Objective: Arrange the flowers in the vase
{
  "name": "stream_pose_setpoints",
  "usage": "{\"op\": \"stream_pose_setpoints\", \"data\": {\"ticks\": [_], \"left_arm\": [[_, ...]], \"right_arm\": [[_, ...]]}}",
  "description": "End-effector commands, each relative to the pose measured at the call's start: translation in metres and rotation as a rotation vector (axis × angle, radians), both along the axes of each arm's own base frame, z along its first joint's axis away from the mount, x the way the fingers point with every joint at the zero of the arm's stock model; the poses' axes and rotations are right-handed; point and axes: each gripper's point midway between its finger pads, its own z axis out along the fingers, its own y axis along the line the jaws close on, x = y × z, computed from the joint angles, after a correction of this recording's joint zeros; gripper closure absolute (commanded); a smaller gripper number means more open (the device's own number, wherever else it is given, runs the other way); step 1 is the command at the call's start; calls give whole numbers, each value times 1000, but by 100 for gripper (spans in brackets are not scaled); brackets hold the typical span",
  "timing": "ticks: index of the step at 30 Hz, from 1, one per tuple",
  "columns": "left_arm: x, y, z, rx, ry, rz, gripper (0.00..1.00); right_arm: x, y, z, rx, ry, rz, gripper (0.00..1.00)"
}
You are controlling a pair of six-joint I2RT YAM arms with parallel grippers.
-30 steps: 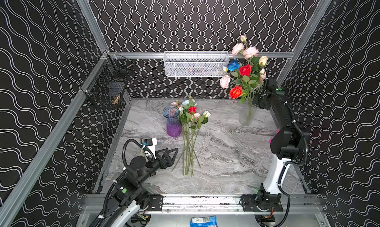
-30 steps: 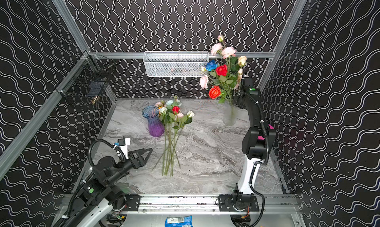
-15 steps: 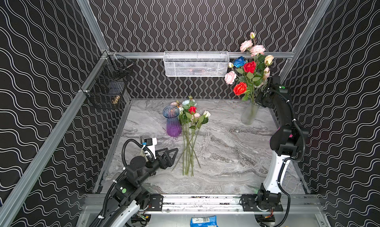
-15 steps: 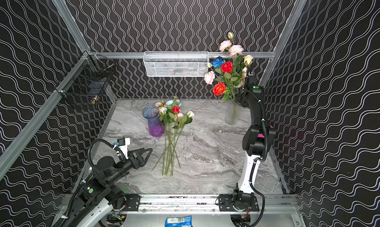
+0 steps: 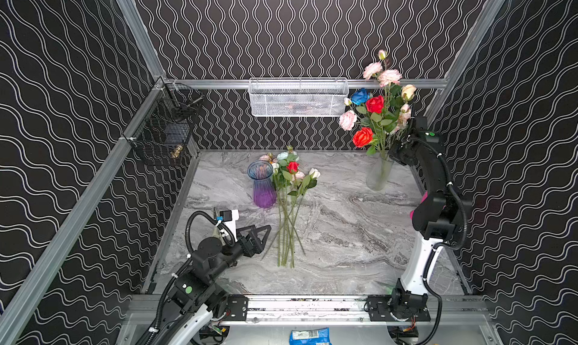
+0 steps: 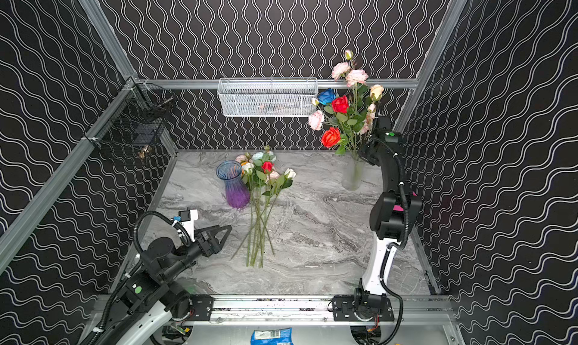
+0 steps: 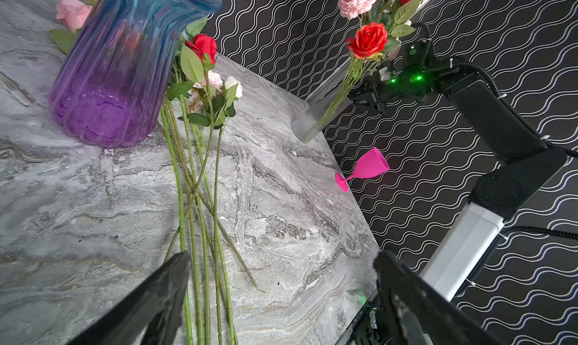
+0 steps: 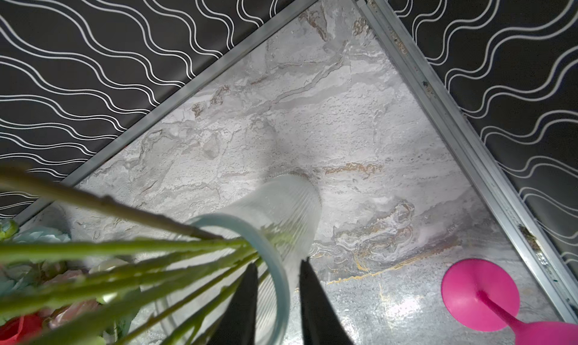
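Flowers (image 5: 374, 104) shifted — pink goblet (image 7: 369, 165) near vase (image 5: 378, 174).

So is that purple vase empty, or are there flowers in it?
Empty. The purple vase stands upright with a bare mouth; the loose flowers lie on the table beside it.

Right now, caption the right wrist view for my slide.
Right gripper, jaws apart over the rim of the clear ribbed vase, flower stems inside, pink goblet beside on the marble table.

Grey marbled table (image 5: 344, 234), black walls (image 5: 62, 77) with white wavy lines, blue-to-purple vase (image 5: 263, 190), pink goblet (image 7: 366, 167), red, pink, blue flowers (image 5: 375, 104).
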Motion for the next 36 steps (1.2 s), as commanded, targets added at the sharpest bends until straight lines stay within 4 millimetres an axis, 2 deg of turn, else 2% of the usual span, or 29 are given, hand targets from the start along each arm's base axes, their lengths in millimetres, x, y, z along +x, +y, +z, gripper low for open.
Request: {"op": "stream_pose_setpoints", "data": {"ticks": [1,6,11,14,17,20,22,25,28,32,35,36], "left_arm": [[1,3,8,12,-28,11,5],[0,7,17,32,-35,28,5],[2,17,32,92,-39,73,4],[6,20,40,156,-35,86,5],[13,23,39,203,-1,114,5],[19,23,44,238,9,129,5],[23,32,49,273,18,177,4],[30,45,64,329,2,251,3],[37,51,80,381,-17,292,2],[53,49,95,438,-28,318,2],[75,46,103,516,-7,335,4],[82,47,104,535,10,337,5]], "right_arm": [[2,3,10,10,-40,1,70],[-4,3,22,14,-74,-9,67],[-22,4,44,13,-125,-26,64],[-43,3,70,3,-195,-54,62],[-68,2,92,-3,-284,-95,61],[-94,3,107,-14,-354,-109,61],[-110,12,114,-20,-381,-93,61],[-133,53,132,-43,-458,-26,62],[-149,130,145,-17,-517,129,62],[-156,241,135,51,-499,376,61],[-154,302,123,61,-474,505,60],[-152,314,121,70,-470,527,60]]}}
